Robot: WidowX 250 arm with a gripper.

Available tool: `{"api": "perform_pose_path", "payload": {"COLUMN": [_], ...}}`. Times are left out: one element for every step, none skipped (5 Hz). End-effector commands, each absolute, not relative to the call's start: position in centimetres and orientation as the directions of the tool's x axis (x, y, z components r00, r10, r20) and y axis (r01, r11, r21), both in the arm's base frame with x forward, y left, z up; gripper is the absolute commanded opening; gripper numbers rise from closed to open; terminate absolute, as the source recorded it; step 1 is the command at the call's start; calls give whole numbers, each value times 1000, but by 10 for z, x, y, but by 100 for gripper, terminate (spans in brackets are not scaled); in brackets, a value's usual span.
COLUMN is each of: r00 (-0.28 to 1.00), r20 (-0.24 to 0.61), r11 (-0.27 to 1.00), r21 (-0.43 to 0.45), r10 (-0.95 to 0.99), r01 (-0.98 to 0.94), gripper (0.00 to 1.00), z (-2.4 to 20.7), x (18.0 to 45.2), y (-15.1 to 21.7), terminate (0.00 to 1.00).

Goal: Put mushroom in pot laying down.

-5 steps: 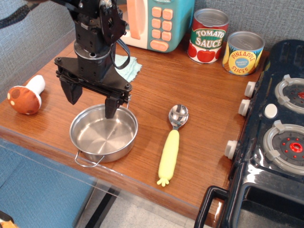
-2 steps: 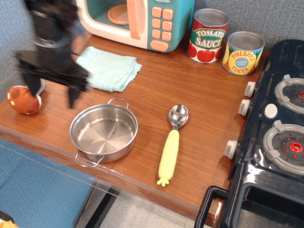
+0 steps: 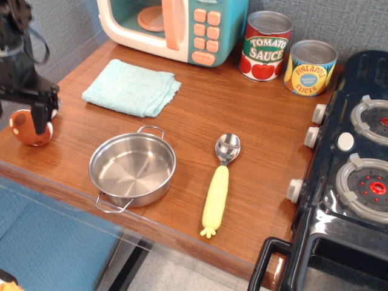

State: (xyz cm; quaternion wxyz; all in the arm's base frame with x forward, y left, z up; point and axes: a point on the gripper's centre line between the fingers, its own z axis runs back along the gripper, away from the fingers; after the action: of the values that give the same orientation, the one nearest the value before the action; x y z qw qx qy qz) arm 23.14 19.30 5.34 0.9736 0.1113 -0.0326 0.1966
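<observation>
I see the mushroom (image 3: pixel 27 127) on the table, the pot (image 3: pixel 132 168) empty. Gripper (image 3: pixel 21 112) over the mushroom; jaw state unclear, partly off-frame. Grasp, transfer pending.

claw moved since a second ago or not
Yes. The claw has swung left, from above the pot to the table's left edge, where it now sits over the mushroom. The pot has not shifted.

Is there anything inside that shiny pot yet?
No, the pot is empty, and the mushroom sits on the table's left edge by the gripper.
</observation>
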Motion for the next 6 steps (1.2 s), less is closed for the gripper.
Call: {"api": "perform_pose_path", "payload": {"r00": [932, 933, 928, 929, 929, 937], "r20": [90, 86, 100, 131, 196, 231], "r11": [906, 911, 909, 908, 913, 932], "r21": [220, 204, 188, 199, 207, 194], "r10": [350, 348, 359, 347, 315, 261], "r01": [-361, -359, -372, -367, -353, -307], "gripper": [100, 100, 0, 0, 0, 0], "z": [37, 27, 25, 44, 76, 95], "x": [260, 266, 266, 265, 258, 249], "y": [197, 196, 196, 191, 164, 117], "terminate": [0, 0, 0, 0, 0, 0]}}
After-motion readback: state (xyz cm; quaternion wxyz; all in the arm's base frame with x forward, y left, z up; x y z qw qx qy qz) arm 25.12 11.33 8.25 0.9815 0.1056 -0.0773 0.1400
